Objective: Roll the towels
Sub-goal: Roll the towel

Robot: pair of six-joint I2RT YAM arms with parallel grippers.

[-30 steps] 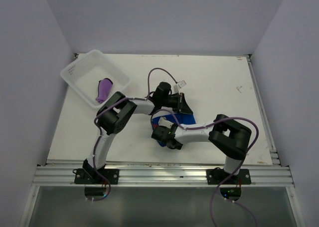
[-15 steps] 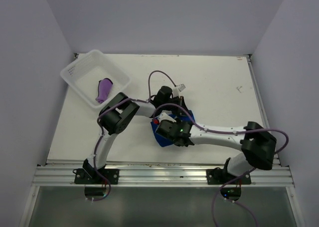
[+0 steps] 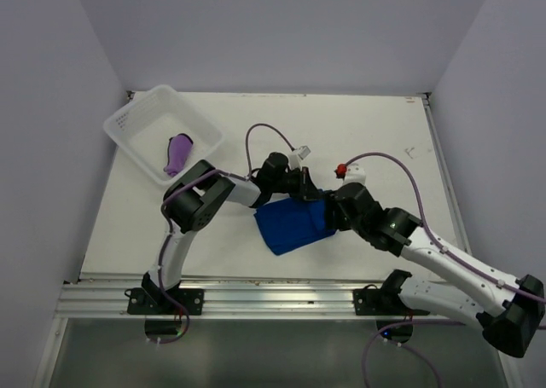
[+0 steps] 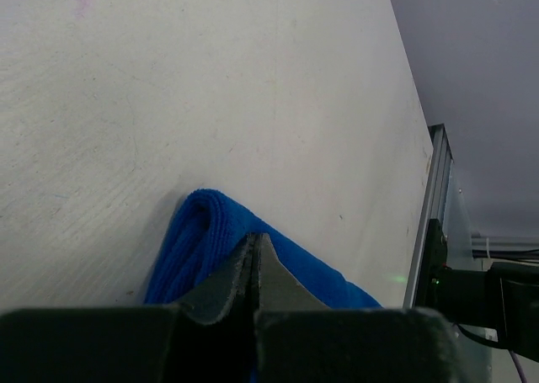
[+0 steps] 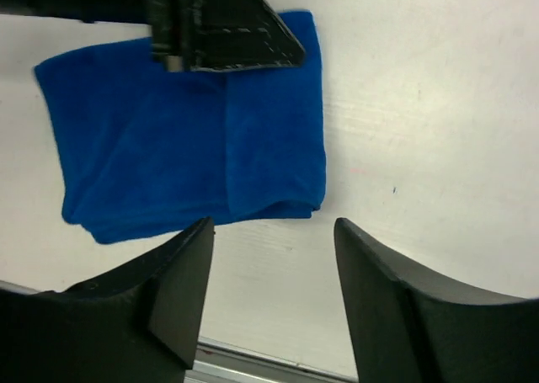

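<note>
The royal blue towel (image 3: pixel 290 223) lies folded flat near the table's middle, its right part doubled over (image 5: pixel 274 139). My left gripper (image 3: pixel 312 189) is shut, with its tips resting on the towel's far edge (image 4: pixel 198 231); the closed fingers (image 5: pixel 244 38) show no cloth between them. My right gripper (image 5: pixel 274 225) stands open just off the towel's right edge, holding nothing, with bare table between its fingers. The purple towel (image 3: pixel 177 153) sits bunched in the white basket (image 3: pixel 136 115) at the far left.
An aluminium rail (image 3: pixel 273 298) runs along the near table edge, close behind the right gripper. Purple cables (image 3: pixel 264 132) loop above both arms. Walls close in the table on the left, back and right.
My right arm has pulled back to the right off the blue towel and its gripper has opened, letting the cloth go. The left gripper has stayed shut at the towel's far edge.
</note>
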